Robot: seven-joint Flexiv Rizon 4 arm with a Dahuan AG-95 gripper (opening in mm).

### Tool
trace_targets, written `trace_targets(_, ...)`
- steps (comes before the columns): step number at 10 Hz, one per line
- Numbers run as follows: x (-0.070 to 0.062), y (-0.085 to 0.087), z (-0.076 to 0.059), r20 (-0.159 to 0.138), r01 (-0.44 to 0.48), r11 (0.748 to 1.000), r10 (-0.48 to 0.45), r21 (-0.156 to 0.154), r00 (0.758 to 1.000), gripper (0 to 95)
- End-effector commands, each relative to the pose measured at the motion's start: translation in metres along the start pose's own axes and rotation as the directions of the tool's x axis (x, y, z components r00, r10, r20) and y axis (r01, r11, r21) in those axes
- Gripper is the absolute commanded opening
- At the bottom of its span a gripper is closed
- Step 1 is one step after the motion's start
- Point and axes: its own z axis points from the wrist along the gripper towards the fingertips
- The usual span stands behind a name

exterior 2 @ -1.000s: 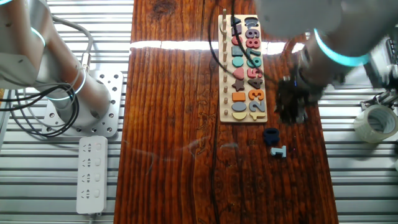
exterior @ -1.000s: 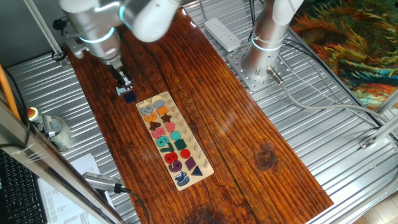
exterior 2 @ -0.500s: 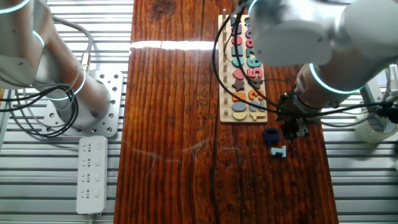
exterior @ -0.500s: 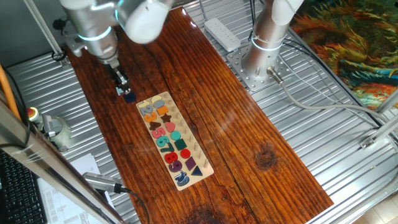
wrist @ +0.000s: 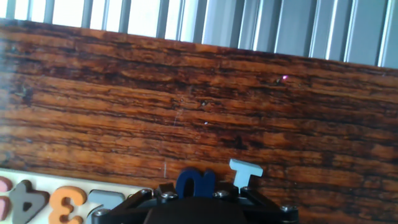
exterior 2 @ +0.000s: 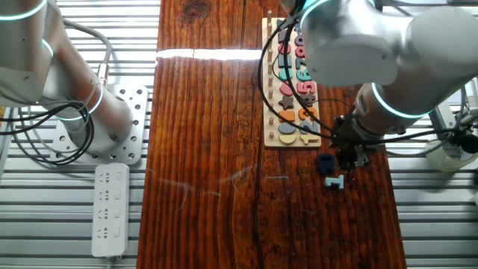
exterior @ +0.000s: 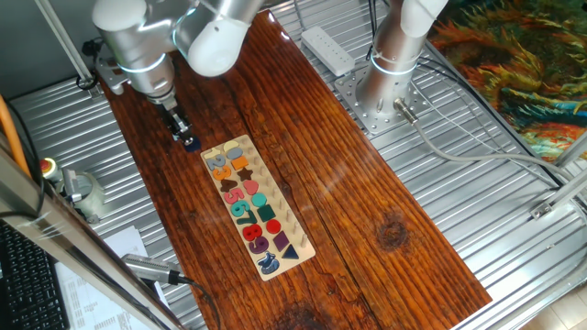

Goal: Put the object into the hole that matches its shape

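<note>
My gripper [exterior 2: 351, 158] hangs beside the navy piece [exterior 2: 325, 164], which lies on the worktop [exterior 2: 209, 134] between board [exterior 2: 292, 82] and pale piece [exterior 2: 334, 181]; jaws' state I can't tell.

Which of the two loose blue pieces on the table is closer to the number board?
The dark navy piece. It is rounded and lies just off the end of the board. The pale blue piece, shaped like a 1, lies farther out beyond it.

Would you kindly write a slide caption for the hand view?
Gripper low over the wooden table, navy piece and pale piece just ahead, number board at lower left.
</note>
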Motion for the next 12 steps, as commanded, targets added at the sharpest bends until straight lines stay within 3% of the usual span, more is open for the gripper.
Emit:
trace_targets(1,0.001,0.0,0.007,0.006,0.01,1.0,-0.01,-0.004,1.0,57.0)
trace_targets(12,0.0,0.001,0.027,0.024,0.014,1.0,-0.014,0.001,1.0,57.0)
